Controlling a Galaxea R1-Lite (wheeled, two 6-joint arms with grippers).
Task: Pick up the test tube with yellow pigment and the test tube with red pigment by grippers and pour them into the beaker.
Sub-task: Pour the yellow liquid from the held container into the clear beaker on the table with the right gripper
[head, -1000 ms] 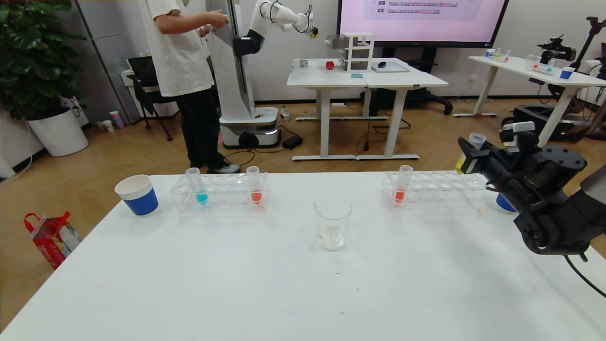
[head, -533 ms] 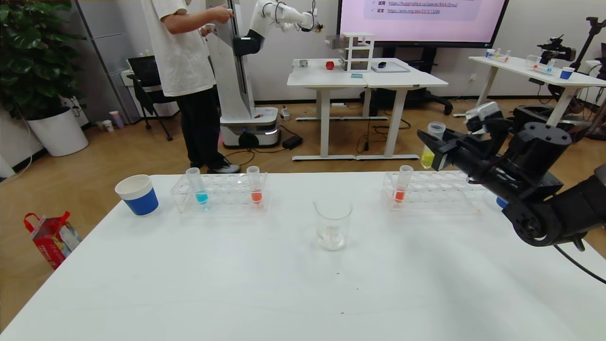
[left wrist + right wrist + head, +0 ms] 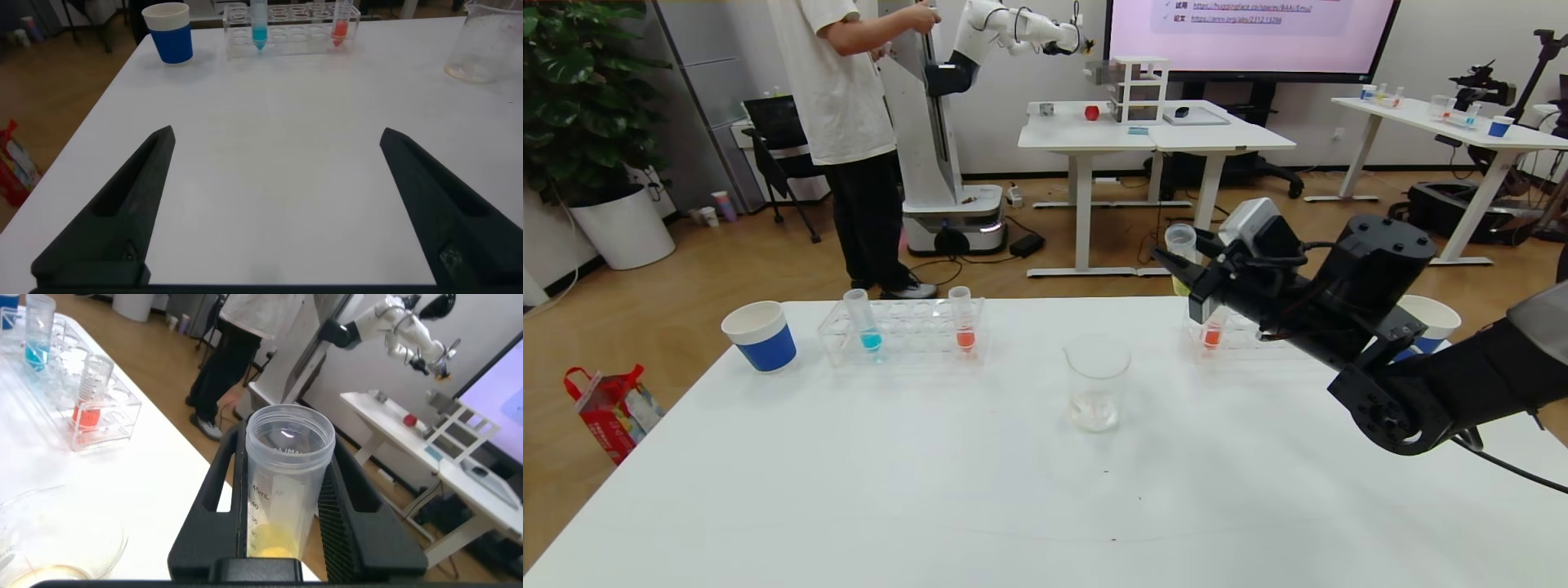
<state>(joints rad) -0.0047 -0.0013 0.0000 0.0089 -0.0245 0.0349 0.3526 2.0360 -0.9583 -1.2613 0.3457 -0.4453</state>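
Now the right gripper (image 3: 1186,282), fingers clamped on the test tube with yellow pigment (image 3: 1181,260), has swung inward from the table's right edge over the last second and holds the tube upright above the right-hand rack (image 3: 1262,343), nearer the beaker (image 3: 1096,386); pouring looks close. The tube is clear, open-topped, with a little yellow liquid at its base (image 3: 274,539). The left gripper (image 3: 274,204) hangs low over the table, fingers wide apart, empty.
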